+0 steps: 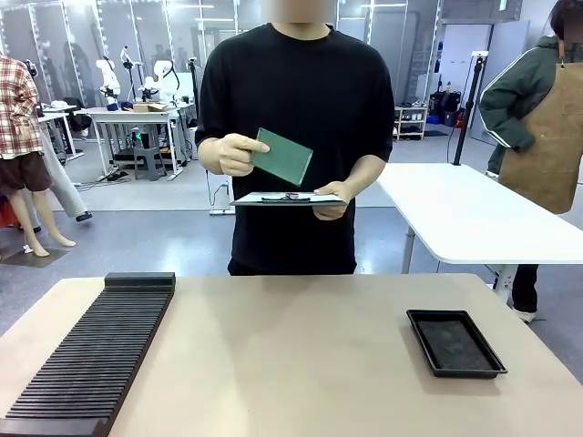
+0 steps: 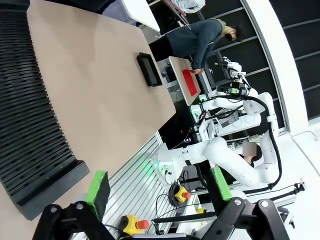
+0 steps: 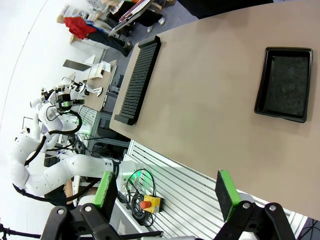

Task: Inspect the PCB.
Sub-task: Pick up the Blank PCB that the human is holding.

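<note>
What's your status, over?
Left gripper open, right gripper open, both empty. PCB in person's hand, over the clipboard. Black tray and slotted rack on table.

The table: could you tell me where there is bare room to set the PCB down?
The wide middle of the table, between the slotted black rack and the black tray, is bare. The left side is crowded by the rack.

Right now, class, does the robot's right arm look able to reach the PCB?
Probably not. The PCB is held in the person's hand beyond the table's far edge, while the right arm's fingers hang open back by its near edge.
</note>
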